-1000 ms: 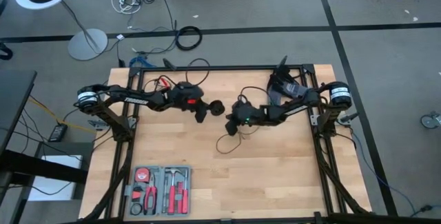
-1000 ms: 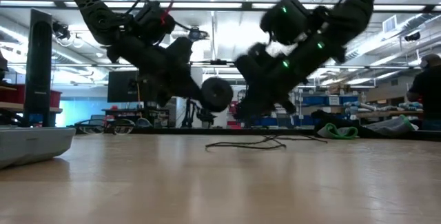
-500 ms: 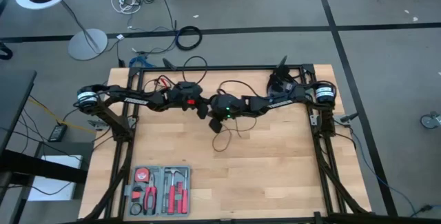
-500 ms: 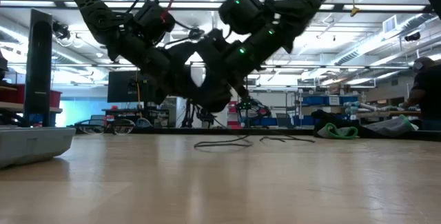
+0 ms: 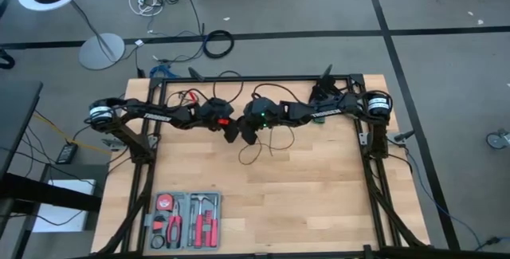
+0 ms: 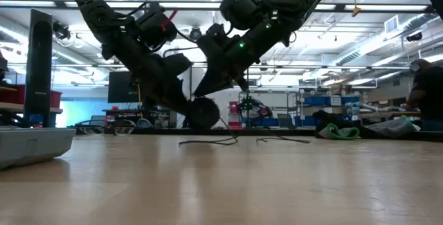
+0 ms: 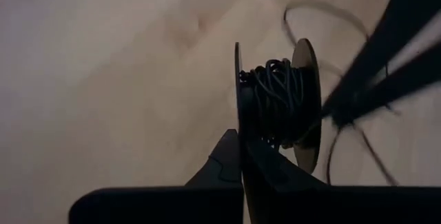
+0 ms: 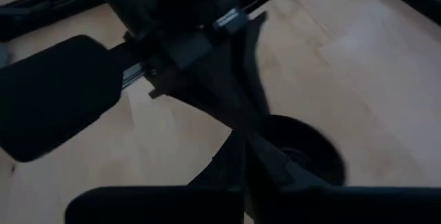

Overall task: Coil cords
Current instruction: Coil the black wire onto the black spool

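The thin black cord is partly wound on a small black spool with two round discs. Its loose part lies in loops on the wooden table. My left gripper is at the table's far middle, shut on the spool, which hangs just above the table. My right gripper is right beside the spool, on its right, with its fingers shut on the cord. The puck end does not show apart from the spool. My left gripper pinches the rim of one spool disc between its two fingers, coming slanting down from the table's left. The spool is lifted clear, its discs on edge. My right gripper pinches the cord right where it leaves the windings, coming slanting down from the table's right. The strand between fingers and spool is short.
A grey tool tray with red-handled tools stands at the table's near left. Red and black clips with leads lie at the far edge behind my left arm. The rest of the near half of the table is bare wood.
My right gripper has swung toward the table's left and far edge, up to the spool. The loose loops on the table have been dragged leftward with it. The spool in my left gripper has come lower, close to the table.
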Action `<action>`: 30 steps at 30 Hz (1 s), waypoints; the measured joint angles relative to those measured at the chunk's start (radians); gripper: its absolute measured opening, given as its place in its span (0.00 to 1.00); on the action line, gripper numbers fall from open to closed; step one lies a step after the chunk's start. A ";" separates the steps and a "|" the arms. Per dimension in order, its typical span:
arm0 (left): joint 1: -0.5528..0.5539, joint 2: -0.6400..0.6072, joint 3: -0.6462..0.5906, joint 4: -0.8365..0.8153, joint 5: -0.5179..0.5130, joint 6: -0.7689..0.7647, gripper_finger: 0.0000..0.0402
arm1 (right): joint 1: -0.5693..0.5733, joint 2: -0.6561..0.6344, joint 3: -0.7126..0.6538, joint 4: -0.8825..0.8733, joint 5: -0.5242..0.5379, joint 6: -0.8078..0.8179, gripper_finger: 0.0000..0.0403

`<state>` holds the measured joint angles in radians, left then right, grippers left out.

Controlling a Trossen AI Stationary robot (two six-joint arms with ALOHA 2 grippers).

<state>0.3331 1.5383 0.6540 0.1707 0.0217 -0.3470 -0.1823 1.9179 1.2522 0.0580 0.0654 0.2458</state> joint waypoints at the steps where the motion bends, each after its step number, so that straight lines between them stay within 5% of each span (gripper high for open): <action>1: 0.000 0.000 0.000 -0.021 0.008 0.001 0.00 | -0.002 0.000 0.000 -0.003 0.001 0.005 0.00; 13: -0.006 0.001 -0.002 -0.157 0.024 0.033 0.00 | -0.011 -0.010 -0.001 -0.199 0.035 0.078 0.00; 30: -0.033 0.003 -0.004 -0.196 0.013 0.052 0.00 | 0.066 -0.103 -0.306 0.043 0.024 0.257 0.01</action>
<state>0.2996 1.5410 0.6502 -0.0254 0.0345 -0.2951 -0.1167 1.8146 0.9458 0.1014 0.0898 0.5026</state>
